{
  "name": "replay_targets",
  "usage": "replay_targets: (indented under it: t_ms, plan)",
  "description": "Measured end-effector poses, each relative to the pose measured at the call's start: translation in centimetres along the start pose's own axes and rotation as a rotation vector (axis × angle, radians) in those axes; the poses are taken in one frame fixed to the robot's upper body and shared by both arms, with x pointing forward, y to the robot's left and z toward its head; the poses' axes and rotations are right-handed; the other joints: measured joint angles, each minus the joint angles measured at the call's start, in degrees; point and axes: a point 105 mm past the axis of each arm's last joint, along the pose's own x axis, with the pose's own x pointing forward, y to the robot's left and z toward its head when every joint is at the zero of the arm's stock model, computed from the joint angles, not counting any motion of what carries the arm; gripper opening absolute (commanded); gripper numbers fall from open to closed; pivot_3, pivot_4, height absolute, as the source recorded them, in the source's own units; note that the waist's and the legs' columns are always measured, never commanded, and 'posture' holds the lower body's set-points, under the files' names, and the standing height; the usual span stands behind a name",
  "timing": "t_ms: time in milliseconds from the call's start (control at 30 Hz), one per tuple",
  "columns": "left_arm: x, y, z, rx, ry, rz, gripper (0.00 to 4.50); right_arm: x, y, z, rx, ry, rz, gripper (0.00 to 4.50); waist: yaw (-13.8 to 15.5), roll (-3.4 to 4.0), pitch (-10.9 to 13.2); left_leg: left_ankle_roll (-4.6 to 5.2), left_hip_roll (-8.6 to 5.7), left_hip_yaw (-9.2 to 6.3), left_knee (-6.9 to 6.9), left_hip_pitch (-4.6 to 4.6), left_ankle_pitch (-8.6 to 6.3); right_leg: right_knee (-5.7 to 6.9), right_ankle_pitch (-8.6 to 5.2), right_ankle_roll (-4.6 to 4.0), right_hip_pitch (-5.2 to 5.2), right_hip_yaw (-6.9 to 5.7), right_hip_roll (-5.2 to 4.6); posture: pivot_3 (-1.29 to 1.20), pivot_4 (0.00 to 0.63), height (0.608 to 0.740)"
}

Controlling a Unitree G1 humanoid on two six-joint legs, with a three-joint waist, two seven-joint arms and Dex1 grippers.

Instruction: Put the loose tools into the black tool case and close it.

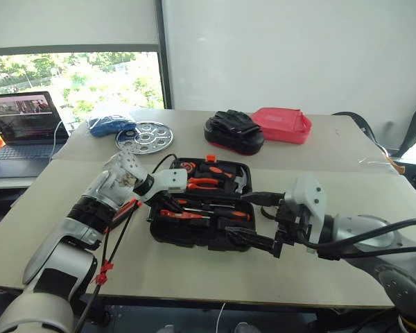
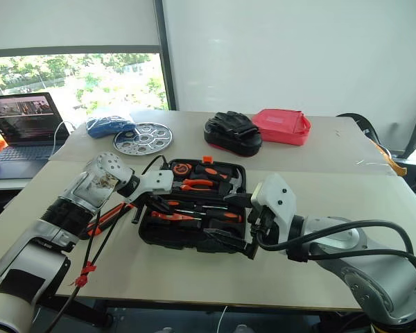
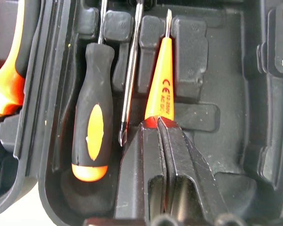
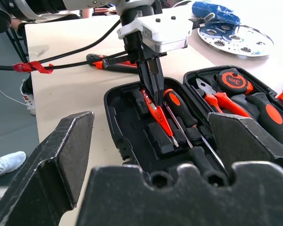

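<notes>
Both arms over case (image 1: 194, 232); left claw (image 4: 151, 89) angled down, pinching orange tester (image 3: 161, 89).

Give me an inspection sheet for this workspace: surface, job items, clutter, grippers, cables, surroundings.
Surface: beige table, a second table behind it.
Job's things: black tool case open, flat; slim orange pen-like tool in a slot beside a seated screwdriver; orange-black utility knife loose on the table left of the case.
Clutter: perforated steel plate, blue bundle, black gloves, red pouch.
Grippers: left gripper shut on the pen-like tool's end; right gripper open, at the case's right edge.
Cables: black cables with red ties along the left arm.
Surroundings: laptop, window, white wall.
</notes>
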Motion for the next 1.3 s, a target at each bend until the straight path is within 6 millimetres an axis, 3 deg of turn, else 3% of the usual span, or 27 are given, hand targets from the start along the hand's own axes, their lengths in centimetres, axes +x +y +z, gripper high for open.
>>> replay_targets:
  t_ms: [867,967,1067,1167,1300]
  plan:
    - [0.6,-0.5,-0.7,0.008,-0.011,0.029,0.11,0.2,0.1,0.7,0.009,-0.031,0.013,4.5,-0.01,0.01,-0.01,0.0,0.0,0.0,0.01,0.1,0.0,0.02,0.0,0.0,0.12,0.0,0.0,0.0,0.15,0.74]
    - [-0.1,-0.4,-1.3,-0.065,-0.02,0.032,0.11,0.2,-0.1,0.8,0.009,-0.033,0.014,4.5,-0.16,0.01,-0.01,0.0,0.01,-0.01,0.01,0.09,0.0,0.03,0.0,0.0,0.1,0.0,0.01,0.0,0.15,0.74]
    - [-2.2,-0.3,-1.7,-0.184,-0.072,0.055,0.11,0.2,-0.2,0.7,0.013,-0.023,0.032,4.5,-0.49,0.01,0.0,0.0,0.04,-0.01,-0.01,0.01,0.0,0.11,0.0,-0.01,-0.04,0.0,0.03,0.0,0.15,0.74]
    - [-5.4,-0.5,-1.4,-0.263,-0.134,0.114,0.83,0.1,-0.4,0.8,0.0,-0.007,0.057,4.5,-0.67,0.01,0.0,0.0,0.05,-0.02,-0.04,0.02,0.0,0.09,-0.01,0.0,-0.04,0.01,0.03,0.0,0.15,0.74]
    - [-8.1,-2.2,-3.0,-0.335,-0.141,0.198,2.34,-0.1,-0.8,0.6,-0.008,0.009,0.074,4.5,-0.95,0.02,-0.01,0.0,0.07,-0.05,-0.09,0.06,0.0,0.07,-0.01,-0.01,-0.03,0.02,0.02,0.0,0.15,0.74]
